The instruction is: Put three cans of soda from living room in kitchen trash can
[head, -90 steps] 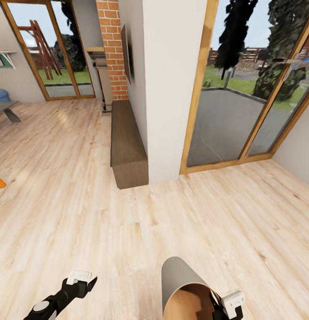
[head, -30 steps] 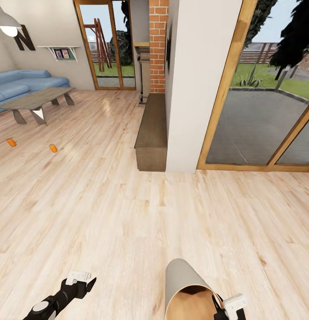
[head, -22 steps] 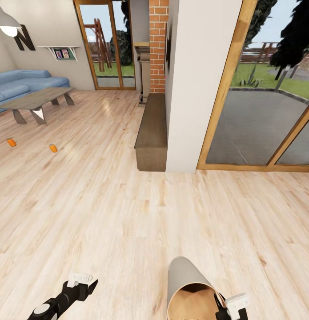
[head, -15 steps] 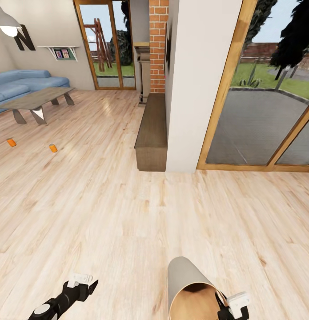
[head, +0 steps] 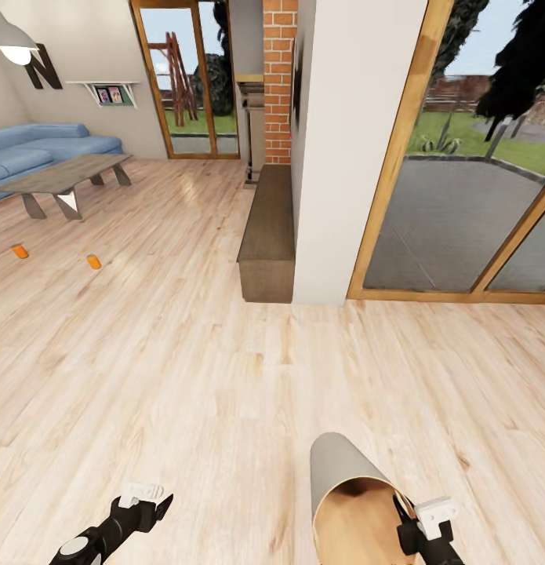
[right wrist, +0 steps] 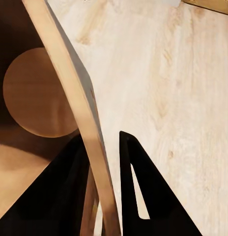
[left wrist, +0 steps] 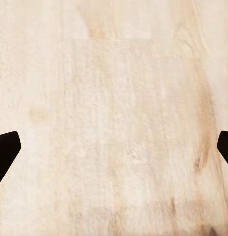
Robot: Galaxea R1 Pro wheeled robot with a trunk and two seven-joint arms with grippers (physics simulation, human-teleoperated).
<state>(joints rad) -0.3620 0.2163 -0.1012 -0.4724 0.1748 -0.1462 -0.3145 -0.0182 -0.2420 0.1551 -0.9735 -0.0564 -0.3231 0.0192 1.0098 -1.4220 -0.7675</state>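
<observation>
My right gripper [head: 417, 522] is shut on the rim of the grey trash can [head: 343, 479], which hangs tilted above the wood floor with its brown inside facing me. The right wrist view shows the dark fingers [right wrist: 138, 191] pinching the thin rim [right wrist: 74, 103], one inside and one outside. Two orange soda cans [head: 19, 251] [head: 93, 261] lie on the living room floor far to the left, near the coffee table [head: 64, 176]. My left gripper [head: 147, 498] hangs low at the left, open, with bare floor between its fingertips [left wrist: 6, 155].
A blue corner sofa [head: 37, 149] stands behind the coffee table. A low dark wood bench [head: 268, 235] runs along a white wall with a brick column [head: 278, 78]. Wood-framed glass doors [head: 460, 173] lie ahead on the right. Open floor stretches toward the cans.
The trash can and my right gripper have shifted slightly right and up in the head view. Since three seconds ago the view has swung left, bringing the sofa, table and both orange cans into sight.
</observation>
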